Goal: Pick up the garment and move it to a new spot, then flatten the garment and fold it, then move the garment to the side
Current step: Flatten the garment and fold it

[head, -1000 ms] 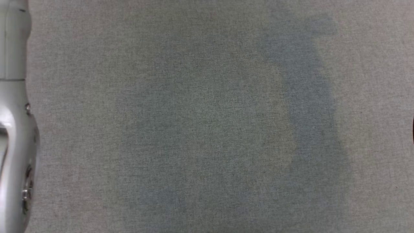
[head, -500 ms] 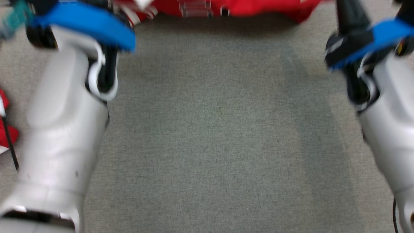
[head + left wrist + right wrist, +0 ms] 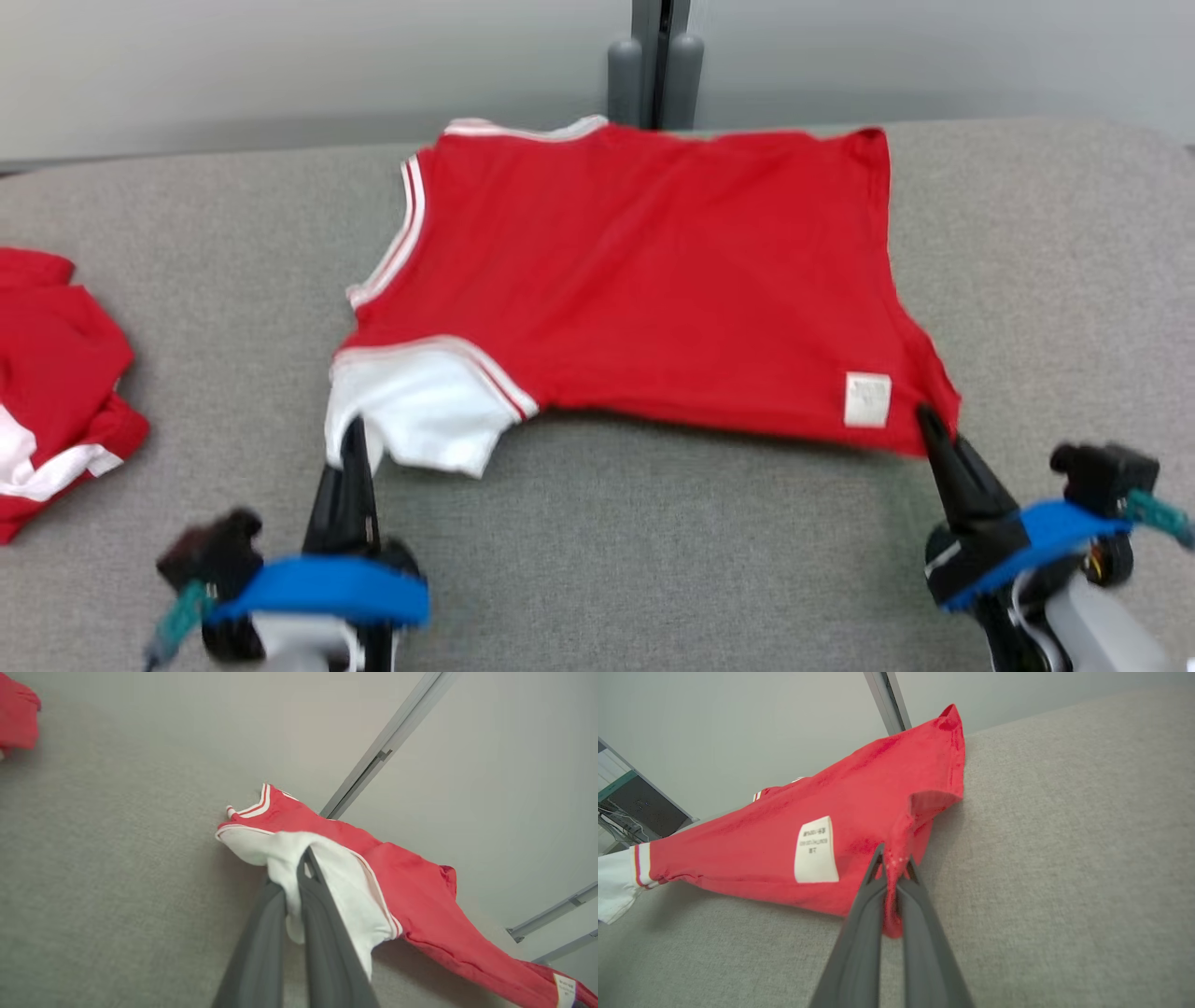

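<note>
The garment (image 3: 644, 271) is a red shirt with white sleeves and striped trim, spread over the far half of the grey table, its near edge lifted. My left gripper (image 3: 353, 439) is shut on the white sleeve (image 3: 327, 872) at the near left corner. My right gripper (image 3: 927, 415) is shut on the red hem corner (image 3: 896, 858) at the near right, beside a white label (image 3: 815, 849). The cloth hangs taut between the two grips, with a shadow under it.
Another red and white garment (image 3: 51, 373) lies bunched at the table's left edge. A grey post (image 3: 658, 61) stands behind the table's far edge against a pale wall. Bare grey table surface (image 3: 653, 560) lies between my arms.
The head camera has tilted up from bare table to the whole shirt. Both arms, blurred half a second ago, now sit low in view with the shirt's near corners in their fingers.
</note>
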Controlling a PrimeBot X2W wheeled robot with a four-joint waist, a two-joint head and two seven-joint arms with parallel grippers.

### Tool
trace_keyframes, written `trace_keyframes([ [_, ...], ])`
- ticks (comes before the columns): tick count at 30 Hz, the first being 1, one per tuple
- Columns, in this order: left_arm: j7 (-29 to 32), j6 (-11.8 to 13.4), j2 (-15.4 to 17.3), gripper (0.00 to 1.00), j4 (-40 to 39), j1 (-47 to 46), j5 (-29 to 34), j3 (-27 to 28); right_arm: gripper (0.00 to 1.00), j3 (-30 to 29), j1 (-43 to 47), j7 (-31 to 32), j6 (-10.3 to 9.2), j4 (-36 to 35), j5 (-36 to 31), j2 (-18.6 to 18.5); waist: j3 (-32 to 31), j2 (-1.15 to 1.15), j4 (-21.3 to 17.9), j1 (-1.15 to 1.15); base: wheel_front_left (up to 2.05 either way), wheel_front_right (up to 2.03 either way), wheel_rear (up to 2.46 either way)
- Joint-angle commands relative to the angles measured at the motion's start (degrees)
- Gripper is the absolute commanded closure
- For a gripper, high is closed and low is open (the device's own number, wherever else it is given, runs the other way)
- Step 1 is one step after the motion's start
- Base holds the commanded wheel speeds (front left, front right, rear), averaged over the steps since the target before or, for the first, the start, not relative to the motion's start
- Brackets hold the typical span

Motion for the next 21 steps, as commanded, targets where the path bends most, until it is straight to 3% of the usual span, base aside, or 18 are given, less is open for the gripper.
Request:
trace_keyframes([
  [1, -0.25, 0.72, -0.15, 1.0, -1.86, 4.15, 0.21, 0.05, 1.0, -0.97, 3.81, -0.2, 0.02, -0.74, 0.07, 0.02, -1.8, 0.01, -0.82, 0.01, 0.0, 0.0, 0.0],
  [11, -0.11, 3.99, -0.44, 1.0, -10.55, 21.94, 0.25, -3.63, 1.0, -6.36, 21.59, 0.38, 0.01, -6.59, -3.92, 0.32, -7.78, 0.01, 0.29, 0.01, 0.0, 0.0, 0.0],
  [21, 1.54, 4.14, 0.04, 1.0, -12.55, 25.34, 0.6, -5.89, 1.0, -10.98, 27.47, 5.1, 0.01, -12.81, -8.28, 3.09, -8.09, 0.01, -0.93, 0.01, 0.0, 0.0, 0.0],
])
